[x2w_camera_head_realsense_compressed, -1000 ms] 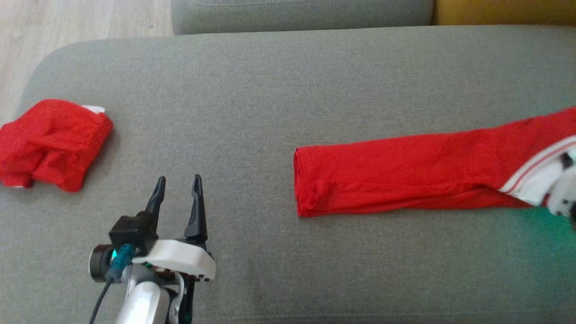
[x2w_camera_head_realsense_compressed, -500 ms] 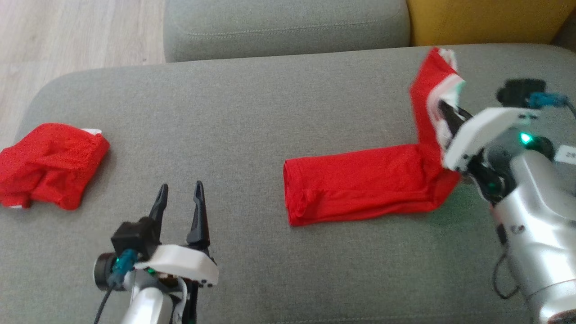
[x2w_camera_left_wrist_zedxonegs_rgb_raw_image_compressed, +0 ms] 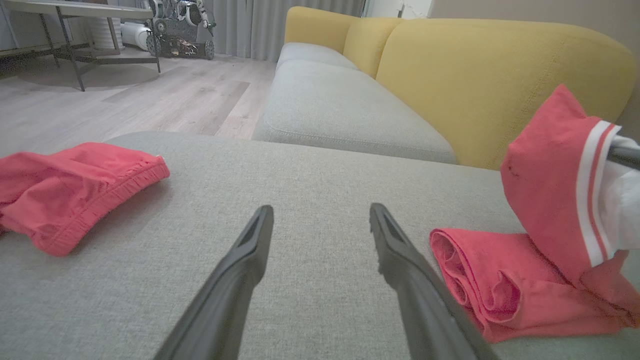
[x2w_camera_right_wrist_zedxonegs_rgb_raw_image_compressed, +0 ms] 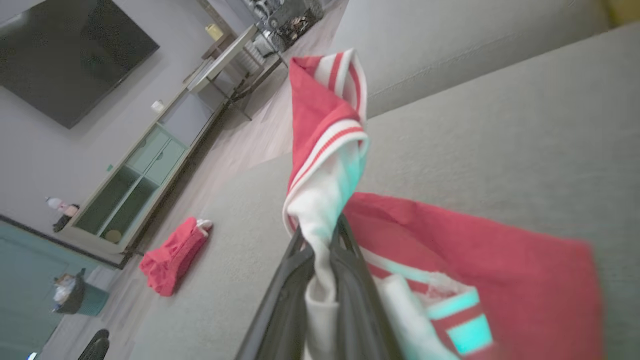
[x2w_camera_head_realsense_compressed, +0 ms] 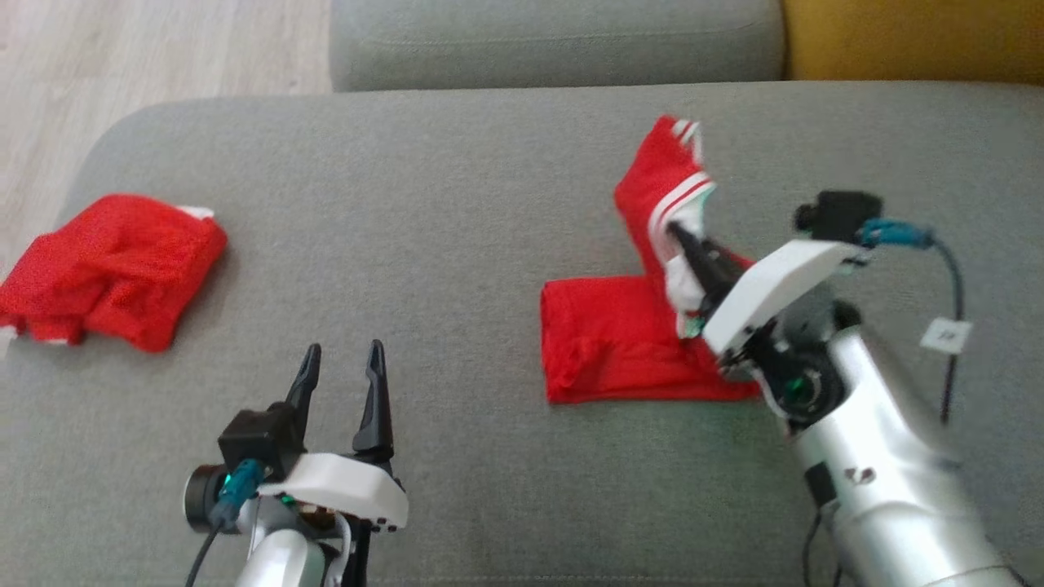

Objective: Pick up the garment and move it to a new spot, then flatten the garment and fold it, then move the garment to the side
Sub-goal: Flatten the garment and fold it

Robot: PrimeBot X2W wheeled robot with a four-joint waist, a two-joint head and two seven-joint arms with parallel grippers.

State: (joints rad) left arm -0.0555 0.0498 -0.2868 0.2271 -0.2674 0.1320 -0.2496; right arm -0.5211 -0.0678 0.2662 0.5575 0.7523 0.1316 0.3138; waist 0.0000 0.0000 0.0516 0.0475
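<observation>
Grey sofa seat, bare across the middle. Right fingers clamped on the white-striped end of the red garment, held up right of centre; left fingers spread, empty. Carry that end straight over the lying half, matching edges. Keep off the crumpled red cloth at the left edge.

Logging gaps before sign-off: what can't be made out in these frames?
- Head view: right gripper tips partly hidden in the striped end of the garment; paper tag too blurred to read.
- Left wrist view: garment's held end cut off by the right edge.
- Right wrist view: lower garment blurred, print unclear.
- Head view: second red garment cut by the left edge.
</observation>
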